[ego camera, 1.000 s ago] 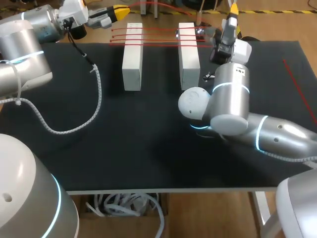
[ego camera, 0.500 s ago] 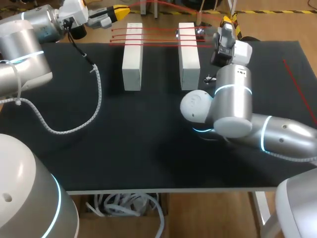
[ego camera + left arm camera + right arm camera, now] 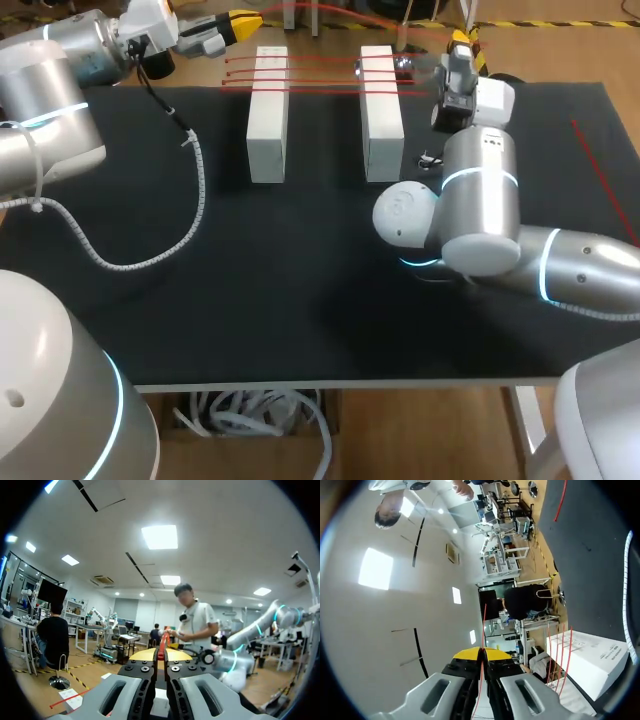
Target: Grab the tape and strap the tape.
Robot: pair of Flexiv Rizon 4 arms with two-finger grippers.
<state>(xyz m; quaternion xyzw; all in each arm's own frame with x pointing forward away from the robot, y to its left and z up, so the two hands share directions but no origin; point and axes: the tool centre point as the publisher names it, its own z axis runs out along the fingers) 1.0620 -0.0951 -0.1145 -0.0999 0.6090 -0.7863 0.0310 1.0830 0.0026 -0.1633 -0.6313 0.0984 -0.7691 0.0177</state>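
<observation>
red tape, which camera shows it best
The head view: the red tape runs in several strands across both white blocks. The left wrist view shows a short piece in the left tool; the right wrist view shows strands over one block and a line in the right tool.

Bright, even light from ceiling panels (image 3: 159, 536); faint soft shadows on black table (image 3: 250, 320).
</observation>
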